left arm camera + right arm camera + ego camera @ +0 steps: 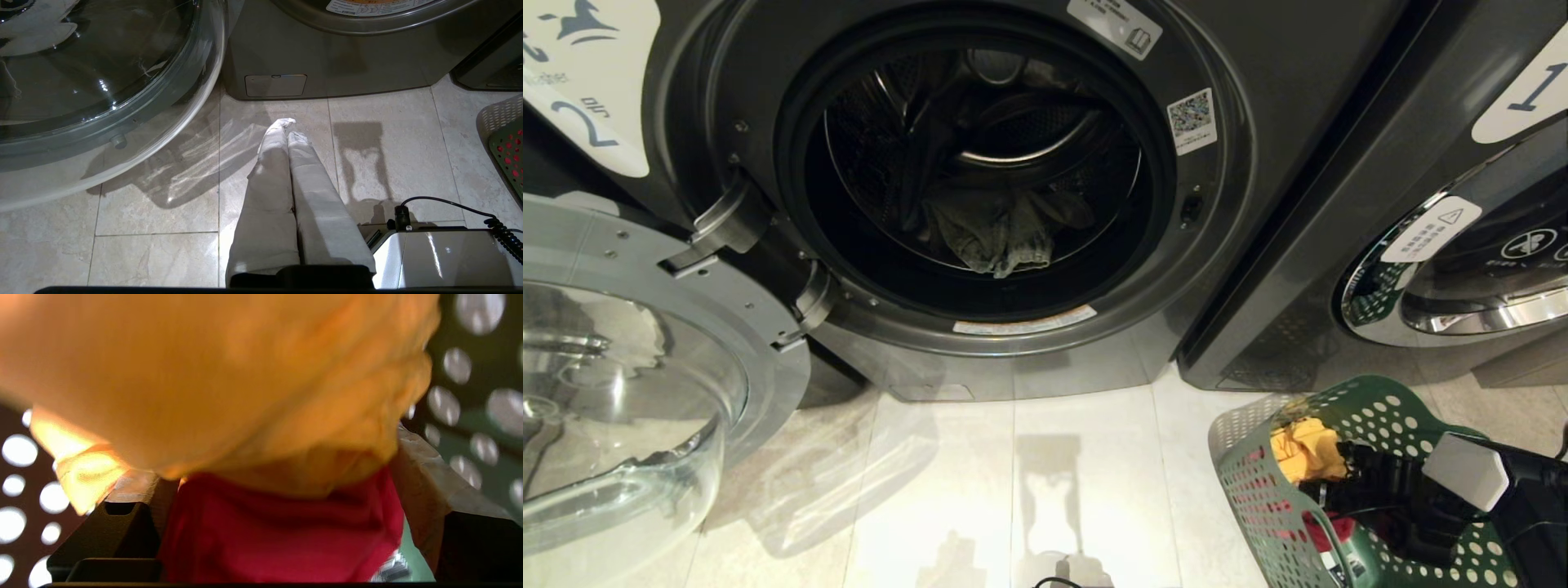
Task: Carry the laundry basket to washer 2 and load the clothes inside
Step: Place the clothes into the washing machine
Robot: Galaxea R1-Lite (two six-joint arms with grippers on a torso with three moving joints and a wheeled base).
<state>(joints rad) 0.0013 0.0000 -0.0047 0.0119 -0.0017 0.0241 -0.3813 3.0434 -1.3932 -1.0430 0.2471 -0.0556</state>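
We stand before washer 2 [980, 180], its round door [629, 359] swung wide to our left and its drum open, with a grey garment [1001, 233] already lying at the bottom of the drum. The white label with the blue numeral 2 [592, 82] shows at the machine's upper left; a like washer labelled 1 [1445, 245] stands just beside it on our right, its door closed.

The laundry basket [1339, 416], dark green and pierced with round holes, sits on the pale tiled floor [947, 490] at our lower right, in front of the gap between the two machines. Inside it lie a yellow-orange cloth [1308, 451] and a red cloth [1327, 531].

Our right arm reaches down into the basket. From its wrist, the right tool [282, 522] stands with its fingers [425, 486] spread wide, one to each side of the red cloth [282, 531], and the yellow-orange cloth [229, 384] bulks close above; the tool is released and not yet clamped on either piece.

Our left tool [288, 163] hangs low over the floor tiles in front of the washer's base, its two wrapped fingers pressed together, clenched on nothing, near the open glass door [102, 81].
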